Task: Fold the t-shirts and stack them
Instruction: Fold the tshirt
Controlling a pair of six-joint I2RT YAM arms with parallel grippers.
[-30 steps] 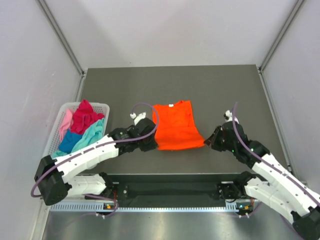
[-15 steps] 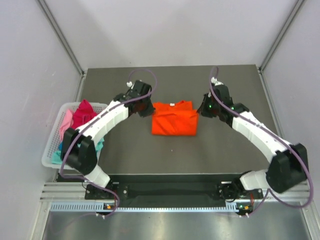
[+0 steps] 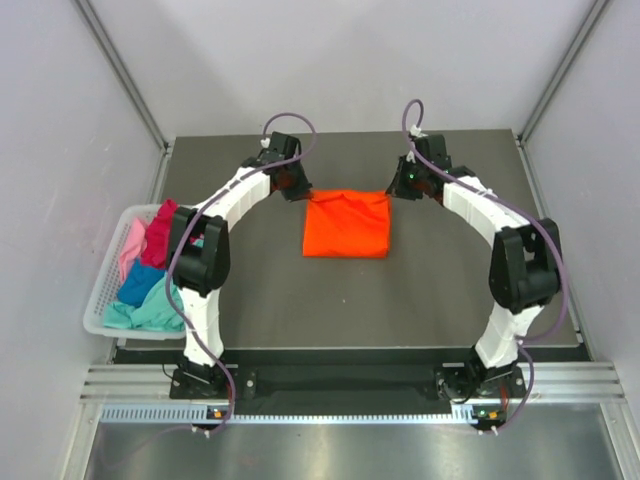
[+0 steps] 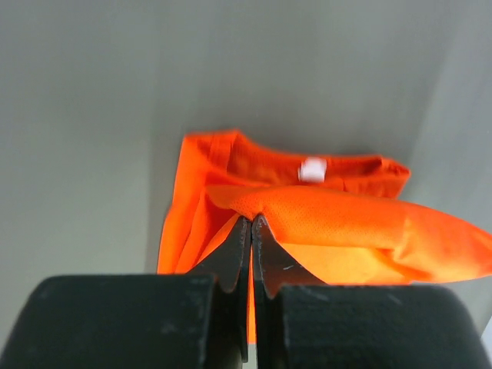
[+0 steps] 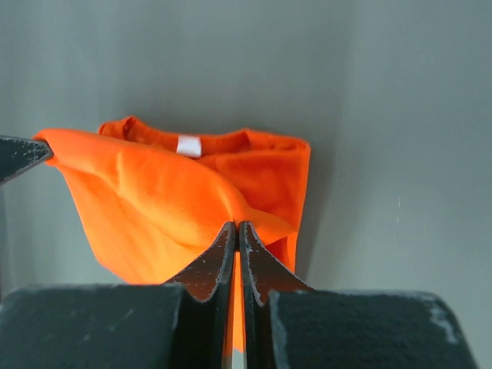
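While both arms reach out to the far half of the table [image 3: 450, 290], I see the orange t-shirt [image 3: 346, 224] lying mid-table as a near-square folded packet, creased on top. Left gripper [image 4: 251, 224] is at its far-left corner, jaws pressed together on a raised orange fold. Right gripper [image 5: 237, 227] is at the far-right corner, pinching the same fold. Wrist views show the held cloth sagging between them above the collar, with its white label [image 4: 313, 169] exposed. The basket [image 3: 100, 300] at the table's left edge holds a magenta shirt [image 3: 165, 232], a pale pink shirt [image 3: 131, 245] and a teal shirt [image 3: 150, 305], all bunched.
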